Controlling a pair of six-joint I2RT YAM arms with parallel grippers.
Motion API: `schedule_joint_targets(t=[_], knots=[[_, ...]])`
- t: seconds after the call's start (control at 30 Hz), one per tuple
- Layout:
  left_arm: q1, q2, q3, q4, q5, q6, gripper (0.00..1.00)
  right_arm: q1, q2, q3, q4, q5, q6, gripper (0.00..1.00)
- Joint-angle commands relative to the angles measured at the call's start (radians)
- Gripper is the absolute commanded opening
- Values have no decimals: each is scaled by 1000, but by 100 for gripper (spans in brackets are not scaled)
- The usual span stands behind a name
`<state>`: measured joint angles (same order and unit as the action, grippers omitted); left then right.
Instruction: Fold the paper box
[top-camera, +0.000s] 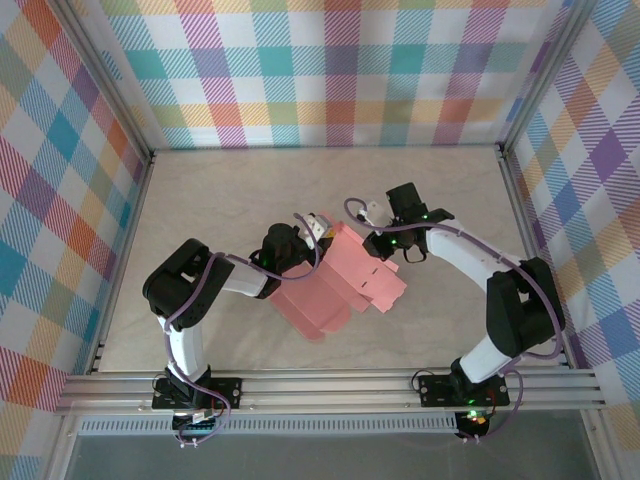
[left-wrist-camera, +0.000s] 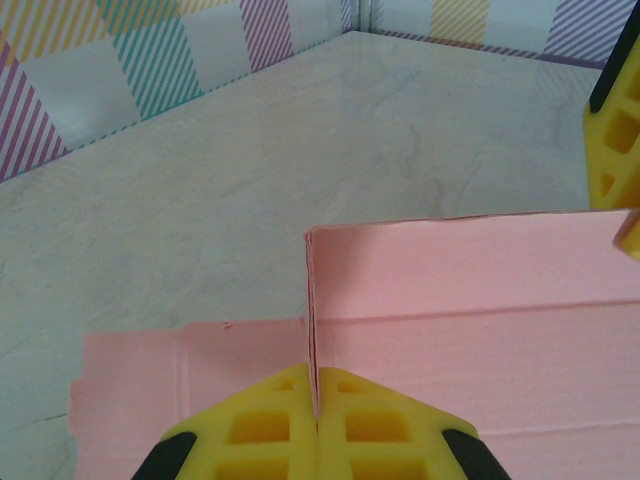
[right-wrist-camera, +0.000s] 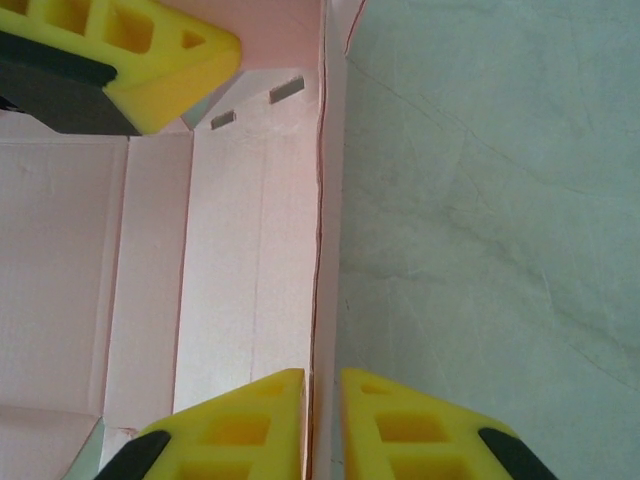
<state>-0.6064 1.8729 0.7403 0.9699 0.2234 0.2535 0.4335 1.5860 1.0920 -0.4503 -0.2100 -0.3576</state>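
Folding mid-way: paper box (top-camera: 335, 285) at worktop (top-camera: 200, 190) centre, walls part-raised; left jaws shut tight on upright flap (left-wrist-camera: 311, 300) at box's 11 o'clock; right jaws pinched narrow on side wall (right-wrist-camera: 330, 200) at 1 o'clock. Next, likely: bring walls square, tuck tabs into slots (right-wrist-camera: 287, 90).

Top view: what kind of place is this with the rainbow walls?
Likely a robot test booth: checked walls on a metal frame, a table, and a left arm and right arm bolted on, working a paper box.
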Motion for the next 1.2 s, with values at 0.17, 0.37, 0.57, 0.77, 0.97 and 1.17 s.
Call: schedule_joint_targets(t=[0.17,0.37,0.57,0.77,0.97,1.17], knots=[[-6,9,19,-3,18,-7,0,8,14,31,-24,-23,-28,0],[-6,3,17,-2,16,-11,0,19,-2,30,-26,21,-33,0],[-5,-74,-9,-17,-2,-36,30,50,-19,15,11,202,-62,0],[20,-233,-88,-44,-64,-126,44,105,-30,10,37,411,-86,0],[74,-348,-148,-113,-122,-199,65,159,-32,-3,91,641,-93,0],[129,-397,-192,-144,-146,-244,66,182,-31,-38,140,796,-84,0]])
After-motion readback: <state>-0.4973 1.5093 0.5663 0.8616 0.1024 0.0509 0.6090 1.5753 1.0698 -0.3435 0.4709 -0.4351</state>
